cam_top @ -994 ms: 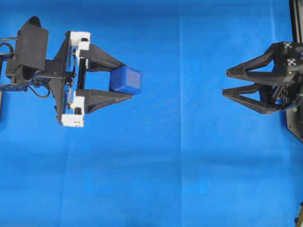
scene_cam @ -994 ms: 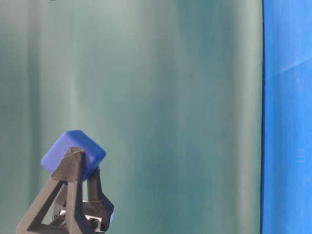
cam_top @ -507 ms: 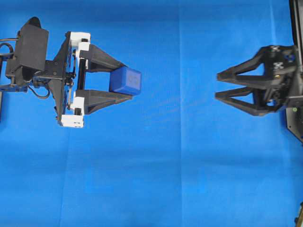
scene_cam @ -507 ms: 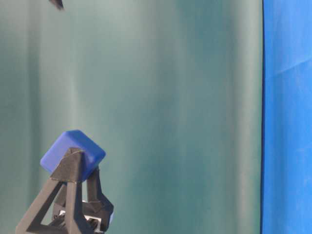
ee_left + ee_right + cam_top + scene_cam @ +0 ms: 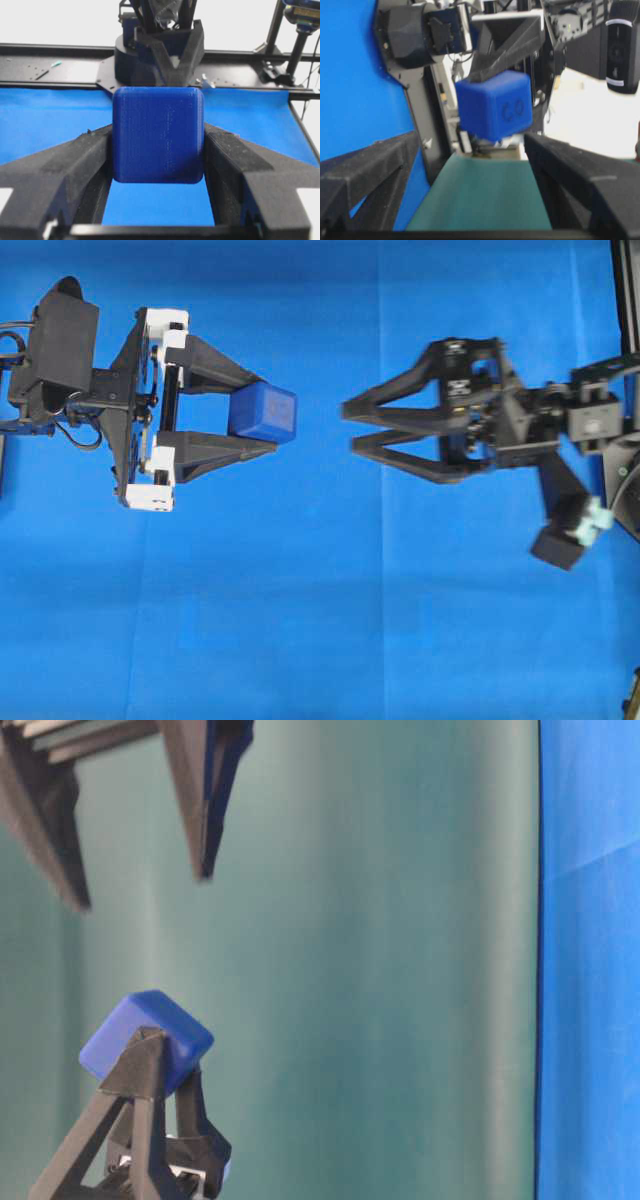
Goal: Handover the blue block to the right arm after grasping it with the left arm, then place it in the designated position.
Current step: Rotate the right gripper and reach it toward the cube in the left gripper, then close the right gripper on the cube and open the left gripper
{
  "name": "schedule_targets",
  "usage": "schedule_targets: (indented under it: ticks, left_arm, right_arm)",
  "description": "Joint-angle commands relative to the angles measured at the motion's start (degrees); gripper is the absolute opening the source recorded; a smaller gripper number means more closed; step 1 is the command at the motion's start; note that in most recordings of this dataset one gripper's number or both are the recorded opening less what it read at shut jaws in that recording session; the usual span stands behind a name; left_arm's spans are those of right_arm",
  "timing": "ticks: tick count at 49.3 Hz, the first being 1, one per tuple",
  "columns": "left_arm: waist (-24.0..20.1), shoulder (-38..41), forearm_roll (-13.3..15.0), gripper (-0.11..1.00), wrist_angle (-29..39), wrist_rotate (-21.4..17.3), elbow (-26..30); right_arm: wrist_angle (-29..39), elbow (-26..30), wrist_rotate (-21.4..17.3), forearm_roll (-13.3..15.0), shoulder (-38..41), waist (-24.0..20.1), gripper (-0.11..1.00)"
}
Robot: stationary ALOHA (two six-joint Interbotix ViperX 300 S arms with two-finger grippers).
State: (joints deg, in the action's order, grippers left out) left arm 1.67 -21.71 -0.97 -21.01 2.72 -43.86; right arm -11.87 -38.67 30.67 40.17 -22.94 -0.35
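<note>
Dark blue and rounded at its edges, the blue block (image 5: 158, 135) fills the middle of the left wrist view, pinched on both sides between the two black fingers (image 5: 65, 170) of the left arm's gripper (image 5: 268, 420), which is closed on it. Beyond the block in that view stands the right arm's gripper, seen head-on as a black wedge, and behind it a black frame and a pale wall.

In the right wrist view the block (image 5: 495, 104) hangs in the centre, a dark mark on its facing side, with the right gripper's own fingers (image 5: 367, 167) spread wide in the foreground to the lower left and lower right, apart from the block.

From overhead, the left arm (image 5: 110, 405) lies at the left of the frame with its white end pieces (image 5: 160, 465), and the block (image 5: 262, 412) sits at its fingertips. The right arm's gripper (image 5: 350, 425) points at it from the right, jaws wide, tips near the block but not touching. Blue cloth (image 5: 300, 620) covers the table below.

At table level the block (image 5: 146, 1040) rests atop the left fingers at lower left, and the right fingertips (image 5: 205, 850) hang above it at upper left.
</note>
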Motion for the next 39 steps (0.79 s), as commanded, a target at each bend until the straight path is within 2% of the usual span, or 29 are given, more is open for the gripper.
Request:
schedule_targets:
  ticks: [1, 22, 32, 39]
  left_arm:
    - [0.4, -1.1, 0.0, 0.46, -0.5, 0.0, 0.6]
    - [0.7, -1.1, 0.0, 0.46, -0.3, 0.1, 0.5]
    - [1.0, -1.2, 0.0, 0.46, 0.0, 0.1, 0.4]
    - [1.0, -1.3, 0.1, 0.46, 0.1, 0.1, 0.3]
  right_arm:
    - [-1.3, 3.9, -0.1, 1.0, 1.9, 0.3, 0.96]
    - [-1.1, 15.2, -0.1, 5.7, 13.2, 0.5, 0.96]
    - [-1.0, 16.9, -0.1, 7.2, 14.7, 0.6, 0.96]
    - [-0.6, 16.9, -0.1, 7.2, 14.7, 0.5, 0.96]
